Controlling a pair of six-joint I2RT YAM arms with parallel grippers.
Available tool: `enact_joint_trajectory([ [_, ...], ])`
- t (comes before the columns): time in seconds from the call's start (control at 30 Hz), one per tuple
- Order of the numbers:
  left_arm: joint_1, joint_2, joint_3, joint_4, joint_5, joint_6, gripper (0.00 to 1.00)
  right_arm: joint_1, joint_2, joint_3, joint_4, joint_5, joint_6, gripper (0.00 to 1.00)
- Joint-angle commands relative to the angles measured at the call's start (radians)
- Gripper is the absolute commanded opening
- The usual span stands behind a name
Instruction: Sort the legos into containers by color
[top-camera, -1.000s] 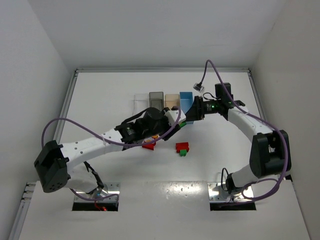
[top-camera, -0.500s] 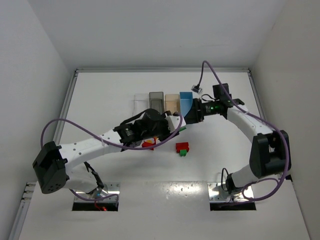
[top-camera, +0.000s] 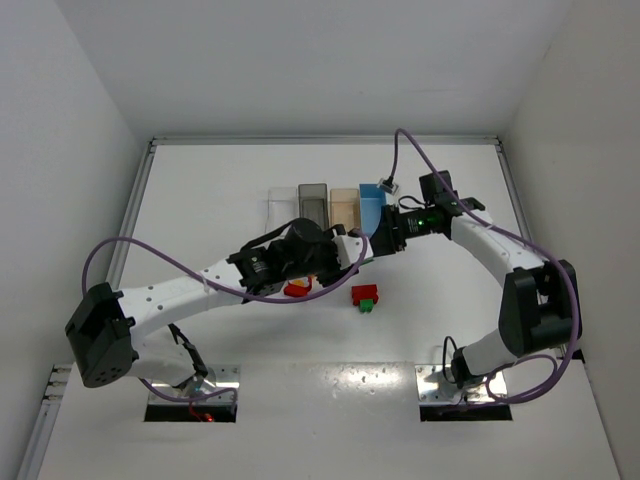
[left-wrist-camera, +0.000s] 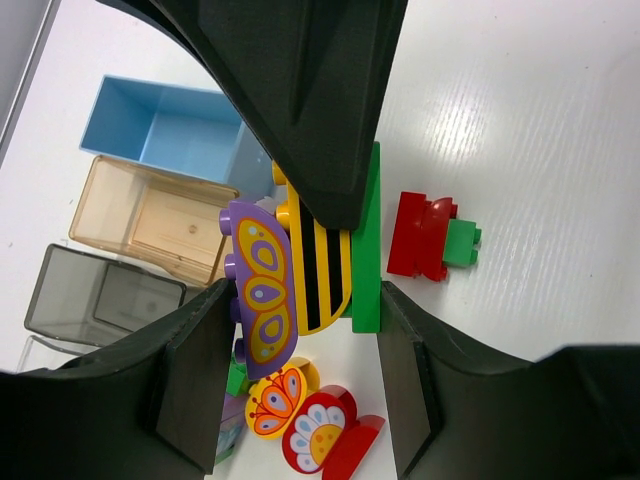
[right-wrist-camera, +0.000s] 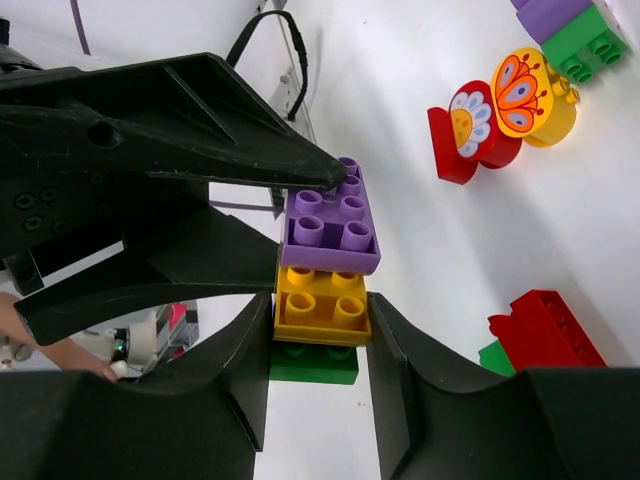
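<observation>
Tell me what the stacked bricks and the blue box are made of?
The brick stack looks like hard plastic: glossy, solid colours, moulded studs. The blue bin is probably plastic too: thin, smooth, even-coloured walls.

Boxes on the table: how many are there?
4, side by side, left to right: clear plastic bin, smoky grey bin, tan bin, light blue bin. None seems hidden.

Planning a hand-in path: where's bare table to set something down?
Free: the table left of the clear bin, and the strip from the red-green bricks to the arm bases. Crowded: before the bins, where left gripper and right gripper clamp the brick stack.
</observation>
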Motion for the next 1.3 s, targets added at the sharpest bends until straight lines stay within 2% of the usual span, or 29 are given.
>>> enact_joint_trajectory([
  [0.0,-0.008,-0.024,0.017,0.025,0.004,0.008,0.36,0.007,-0.024,0.040,0.000,-0.020,-0.046,0.15],
  [0.07,-0.008,-0.024,0.017,0.025,0.014,0.008,0.36,0.007,-0.024,0.040,0.009,-0.010,-0.014,0.18],
  [0.1,-0.008,-0.024,0.017,0.025,0.014,0.008,0.36,0.007,-0.024,0.040,0.024,-0.010,0.001,0.23],
  [0.13,-0.017,-0.024,0.008,0.025,0.014,0.008,0.36,0.007,-0.024,0.040,0.038,-0.010,0.019,0.35],
  [0.17,-0.018,-0.024,0.008,0.025,0.014,0.008,0.36,0.007,-0.024,0.040,0.038,-0.010,0.020,0.38],
  [0.43,-0.018,-0.024,0.008,0.025,0.014,0.008,0.36,0.007,-0.015,0.060,0.047,-0.020,0.030,0.49],
  [0.53,-0.027,-0.024,0.008,0.025,0.014,0.008,0.36,0.007,-0.006,0.060,0.047,-0.020,0.030,0.49],
  [0.7,-0.027,-0.024,0.008,0.025,0.014,0.008,0.36,0.007,-0.006,0.060,0.047,-0.029,0.030,0.32],
  [0.97,-0.027,-0.024,0.008,0.044,-0.032,0.008,0.36,0.007,-0.006,0.060,-0.014,-0.029,-0.034,0.21],
  [1.07,-0.027,-0.024,-0.003,0.053,-0.046,-0.003,0.36,0.007,-0.015,0.060,-0.026,-0.004,-0.034,0.41],
  [1.1,-0.027,-0.024,-0.003,0.053,-0.055,-0.003,0.36,0.007,-0.015,0.060,-0.037,-0.004,-0.034,0.50],
  [1.17,-0.027,-0.024,-0.003,0.053,-0.055,-0.003,0.36,0.007,-0.015,0.060,-0.046,0.005,-0.043,0.52],
  [1.27,-0.027,-0.024,-0.003,0.062,-0.055,-0.003,0.36,0.007,-0.015,0.060,-0.046,0.005,-0.052,0.49],
])
